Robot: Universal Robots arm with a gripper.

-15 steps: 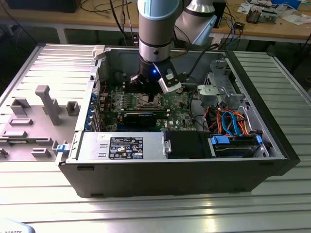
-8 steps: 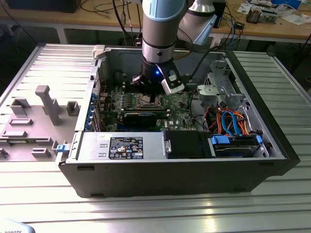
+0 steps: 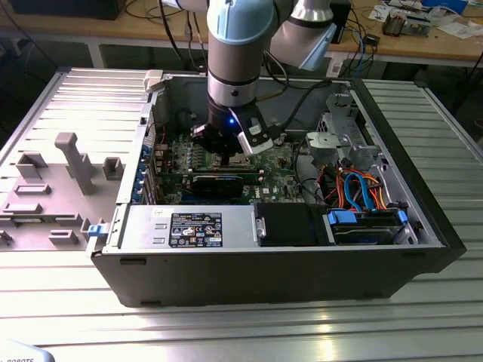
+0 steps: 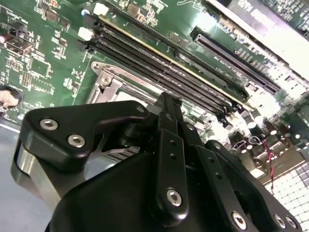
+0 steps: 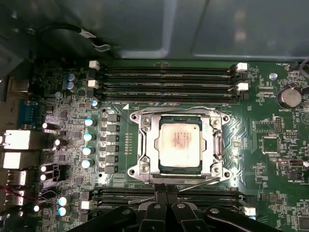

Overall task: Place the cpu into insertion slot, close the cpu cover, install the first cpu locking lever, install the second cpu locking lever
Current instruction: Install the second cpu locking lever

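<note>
Two memory-slot banks [image 5: 166,77] hem your cpu cover [image 5: 178,147], lying flat around the cpu [image 5: 179,142]; your clenched, empty claw [image 5: 166,200] hovers at its edge.

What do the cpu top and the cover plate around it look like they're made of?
The cpu top looks like matte silvery-tan metal, with faint print and a soft, dull sheen. The cpu cover looks like bare polished steel, judging by its bright glints and sharp stamped edges, though plating cannot be ruled out.
</note>
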